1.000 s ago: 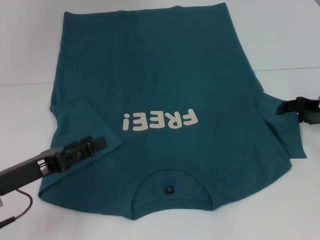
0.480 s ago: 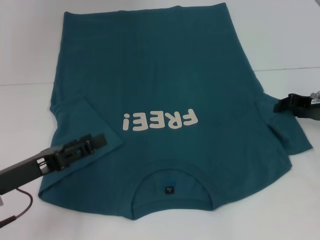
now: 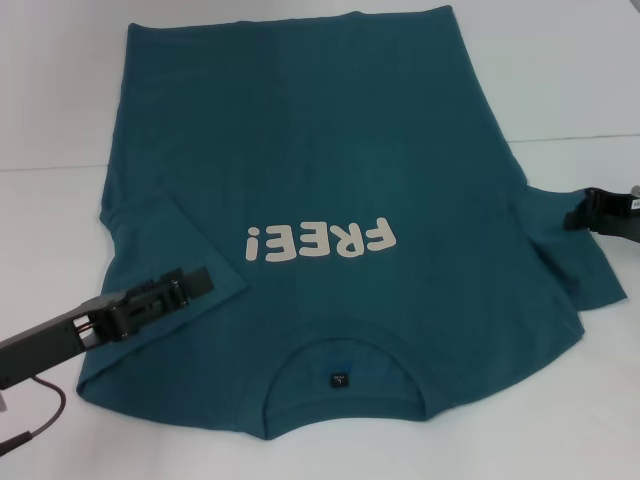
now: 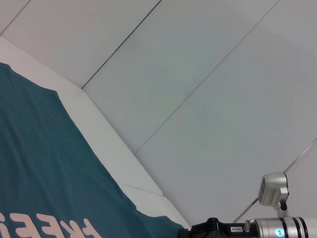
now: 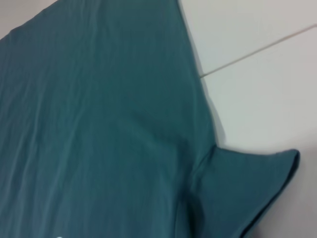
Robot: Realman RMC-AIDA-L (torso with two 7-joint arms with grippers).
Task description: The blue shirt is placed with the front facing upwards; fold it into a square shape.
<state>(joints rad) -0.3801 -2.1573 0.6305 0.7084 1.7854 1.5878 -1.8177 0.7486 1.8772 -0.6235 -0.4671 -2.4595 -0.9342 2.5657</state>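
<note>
The blue shirt (image 3: 320,150) lies flat on the white table, front up, with its off-white "FREE!" lettering (image 3: 322,240) across the chest. Its collar (image 3: 345,335) and small dark tag (image 3: 339,380) are on the side nearest me. The left sleeve (image 3: 170,245) is folded inward onto the body. My left gripper (image 3: 197,283) hovers at that sleeve's tip. The right sleeve (image 3: 575,265) spreads outward, and my right gripper (image 3: 576,217) sits at its upper edge. In the right wrist view, the shirt (image 5: 99,124) and the sleeve (image 5: 242,188) show, the sleeve's hem slightly curled.
The white table (image 3: 560,80) surrounds the shirt, with a thin seam line (image 3: 580,138) running across it. A dark cable (image 3: 50,415) hangs below my left arm. In the left wrist view, the right arm's gripper (image 4: 218,229) shows beyond the shirt (image 4: 49,173).
My right gripper first edged left, then drew back to the right. The right sleeve's outer corner spread a little farther right. The left arm has not moved.
</note>
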